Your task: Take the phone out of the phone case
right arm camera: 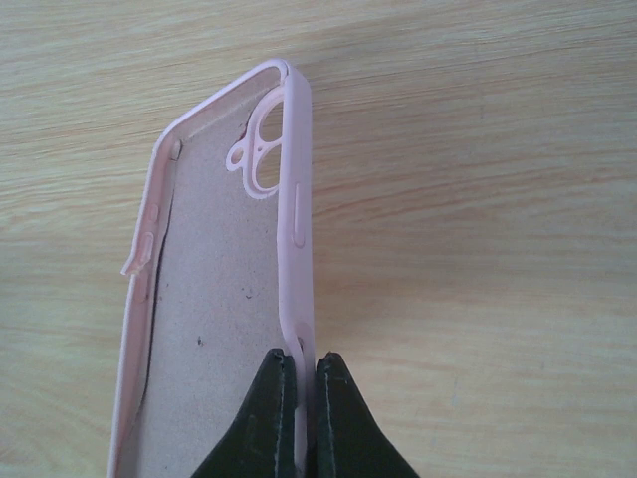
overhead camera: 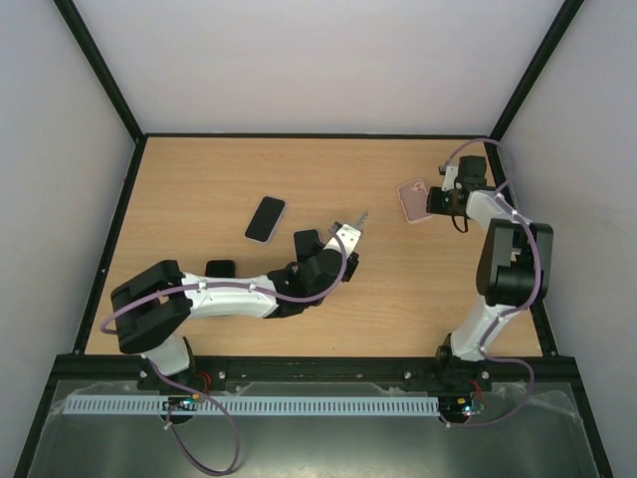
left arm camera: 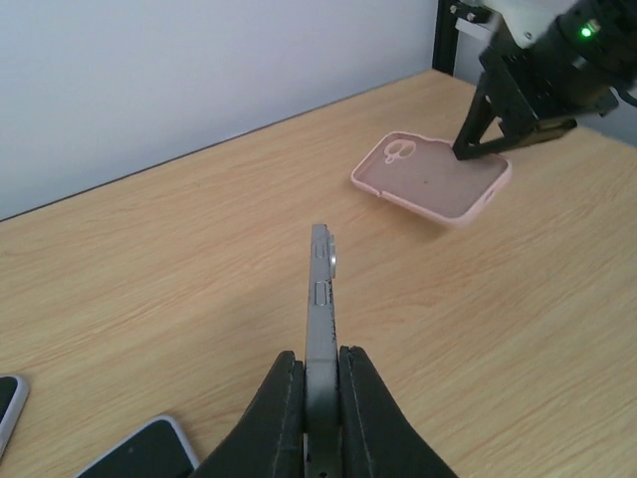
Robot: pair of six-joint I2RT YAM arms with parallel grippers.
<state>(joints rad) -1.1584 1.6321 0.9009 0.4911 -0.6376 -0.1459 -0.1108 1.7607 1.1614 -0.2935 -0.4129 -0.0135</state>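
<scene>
My left gripper [overhead camera: 340,249] [left arm camera: 320,358] is shut on a bare silver phone [overhead camera: 351,231] [left arm camera: 320,284]. It holds the phone edge-on above the middle of the table, side buttons and camera bump showing. My right gripper [overhead camera: 438,202] [right arm camera: 299,360] is shut on the side wall of an empty pink phone case [overhead camera: 411,201] [right arm camera: 214,299]. It holds the case at the far right, just above the wood. The case's grey inner lining and camera cut-out show. In the left wrist view the case [left arm camera: 433,179] hangs from the right gripper's fingers [left arm camera: 486,124], well apart from the phone.
A black phone with a light rim [overhead camera: 265,218] lies left of centre. Two more dark flat items [overhead camera: 220,269] [overhead camera: 307,242] lie beside the left arm; two dark phones [left arm camera: 149,453] [left arm camera: 6,403] show in the left wrist view. Black frame rails and white walls enclose the table [overhead camera: 398,299].
</scene>
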